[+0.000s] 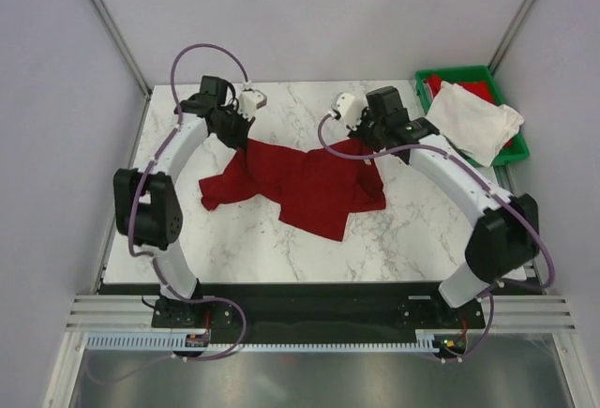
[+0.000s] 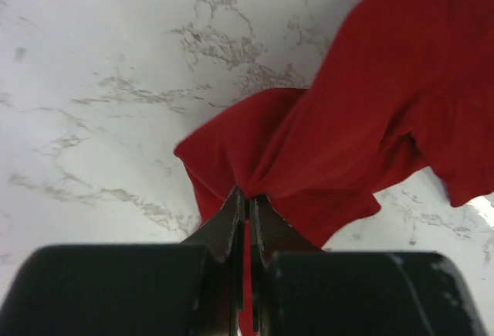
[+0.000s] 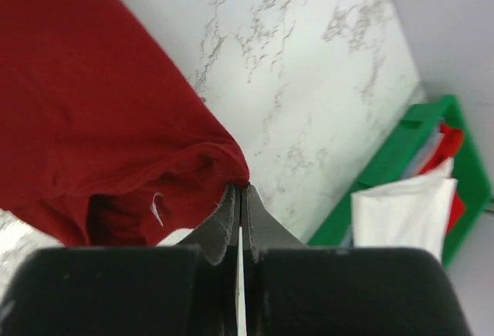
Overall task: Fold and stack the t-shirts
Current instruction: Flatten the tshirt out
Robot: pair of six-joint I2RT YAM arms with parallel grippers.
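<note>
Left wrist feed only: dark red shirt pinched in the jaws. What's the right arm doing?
Observer: The right gripper is shut on another edge of the dark red t-shirt.
Operator: Where's the second shirt?
Observer: The off-white t-shirt lies in the green bin at the table's far right corner.
Operator: Red one flat yet?
Observer: No, the top view shows the whole shirt rumpled and unfolded, mid-table.

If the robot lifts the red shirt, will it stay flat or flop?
Probably flop: the red shirt bunches into folds where the left gripper and right gripper pinch it. Its crumpled middle would likely sag between them.
</note>
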